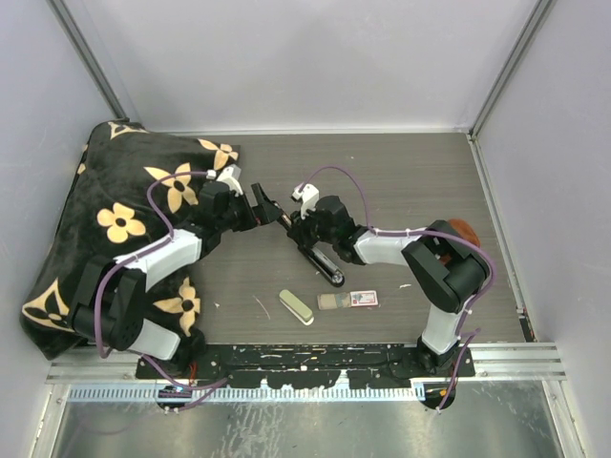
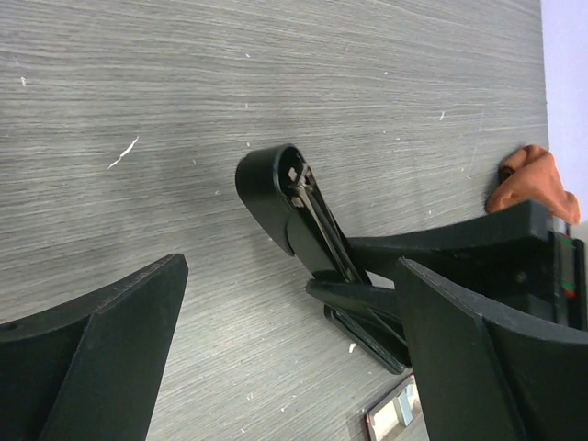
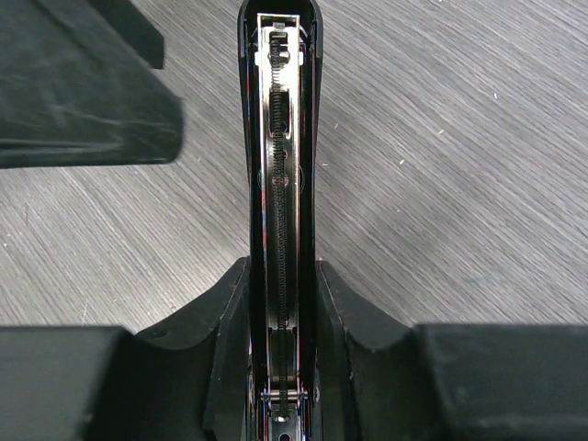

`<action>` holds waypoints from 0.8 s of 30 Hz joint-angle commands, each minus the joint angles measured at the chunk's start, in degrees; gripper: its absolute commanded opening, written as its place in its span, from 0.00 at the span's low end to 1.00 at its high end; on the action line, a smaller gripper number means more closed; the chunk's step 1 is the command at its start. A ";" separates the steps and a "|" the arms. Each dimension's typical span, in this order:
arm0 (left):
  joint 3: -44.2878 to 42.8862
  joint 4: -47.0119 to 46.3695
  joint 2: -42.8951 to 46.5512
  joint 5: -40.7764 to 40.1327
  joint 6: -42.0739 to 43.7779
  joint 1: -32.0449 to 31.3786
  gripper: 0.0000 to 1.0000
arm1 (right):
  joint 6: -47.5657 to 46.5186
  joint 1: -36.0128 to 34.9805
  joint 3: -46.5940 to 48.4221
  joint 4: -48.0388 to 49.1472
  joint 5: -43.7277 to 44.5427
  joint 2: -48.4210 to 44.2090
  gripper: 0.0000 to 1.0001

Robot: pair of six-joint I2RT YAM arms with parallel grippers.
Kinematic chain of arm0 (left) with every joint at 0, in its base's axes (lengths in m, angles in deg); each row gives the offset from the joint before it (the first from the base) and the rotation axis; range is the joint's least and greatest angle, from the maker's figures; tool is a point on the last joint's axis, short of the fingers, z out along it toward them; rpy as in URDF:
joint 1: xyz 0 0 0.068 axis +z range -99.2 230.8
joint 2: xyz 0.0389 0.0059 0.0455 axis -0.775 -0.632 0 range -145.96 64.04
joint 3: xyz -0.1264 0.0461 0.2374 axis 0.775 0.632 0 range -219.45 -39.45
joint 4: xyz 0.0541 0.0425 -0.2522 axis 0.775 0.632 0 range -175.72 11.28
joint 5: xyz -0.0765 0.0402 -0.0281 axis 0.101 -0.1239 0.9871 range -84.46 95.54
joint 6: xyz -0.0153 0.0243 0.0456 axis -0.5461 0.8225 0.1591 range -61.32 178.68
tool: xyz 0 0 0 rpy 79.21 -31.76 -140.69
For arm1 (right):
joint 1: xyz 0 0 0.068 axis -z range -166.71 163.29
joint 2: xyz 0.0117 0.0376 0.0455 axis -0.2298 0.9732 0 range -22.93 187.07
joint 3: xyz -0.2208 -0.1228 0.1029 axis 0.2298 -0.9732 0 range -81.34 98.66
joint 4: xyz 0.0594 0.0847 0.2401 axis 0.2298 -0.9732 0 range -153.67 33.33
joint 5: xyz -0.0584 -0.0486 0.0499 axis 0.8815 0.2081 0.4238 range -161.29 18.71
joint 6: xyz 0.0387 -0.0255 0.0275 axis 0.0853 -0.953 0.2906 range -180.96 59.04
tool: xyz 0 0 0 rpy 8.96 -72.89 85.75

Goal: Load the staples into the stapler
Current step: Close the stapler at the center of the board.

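Note:
The black stapler (image 1: 323,260) lies mid-table, hinged open. Its base (image 2: 367,335) rests on the wood and its upper arm (image 2: 294,207) is raised. My right gripper (image 1: 304,227) is shut on that upper arm; in the right wrist view the arm's inner channel with its spring (image 3: 280,184) runs up between the fingers (image 3: 220,322). My left gripper (image 1: 263,205) stands open just left of the raised tip, with nothing between its fingers (image 2: 101,358). The staples (image 1: 330,301) lie as a grey strip near the front edge, beside their red-and-white box (image 1: 364,298).
A cream-green oblong (image 1: 296,306) lies left of the staples. A black cushion with tan flowers (image 1: 124,224) fills the table's left side under the left arm. An orange object (image 1: 463,229) sits behind the right arm. Walls close in the table.

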 commanded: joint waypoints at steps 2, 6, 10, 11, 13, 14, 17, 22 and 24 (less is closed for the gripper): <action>-3.74 -3.71 -2.97 -1.40 1.25 0.23 0.96 | 0.38 -0.11 -0.05 8.71 -3.71 -5.41 0.01; -5.02 -4.45 -5.31 -1.90 0.37 0.25 0.91 | 0.57 -0.09 -0.50 9.51 -5.24 -5.89 0.01; -5.87 -5.99 -6.84 -0.69 -1.18 0.30 0.75 | 0.48 -0.07 -0.57 9.72 -6.75 -5.96 0.01; -5.94 -6.52 -7.05 -0.22 -1.66 0.30 0.74 | 0.40 -0.08 -0.47 9.61 -7.01 -5.83 0.01; -5.84 -7.51 -7.13 0.55 -2.36 0.25 0.70 | 0.36 -0.07 -0.37 9.49 -7.17 -5.62 0.01; -5.79 -7.90 -6.98 0.95 -2.51 0.18 0.68 | 0.32 -0.15 -0.31 9.47 -7.18 -5.54 0.01; -5.03 -8.42 -5.86 1.30 -2.62 0.24 0.63 | 0.30 -0.12 -0.17 9.30 -7.33 -5.21 0.01; -3.29 -9.03 -3.15 0.82 -2.37 0.34 0.59 | 0.26 -0.15 0.09 9.28 -7.66 -4.82 0.01; -2.72 -9.22 -2.24 0.79 -2.36 0.34 0.58 | 0.39 -0.08 0.24 9.28 -7.90 -4.73 0.01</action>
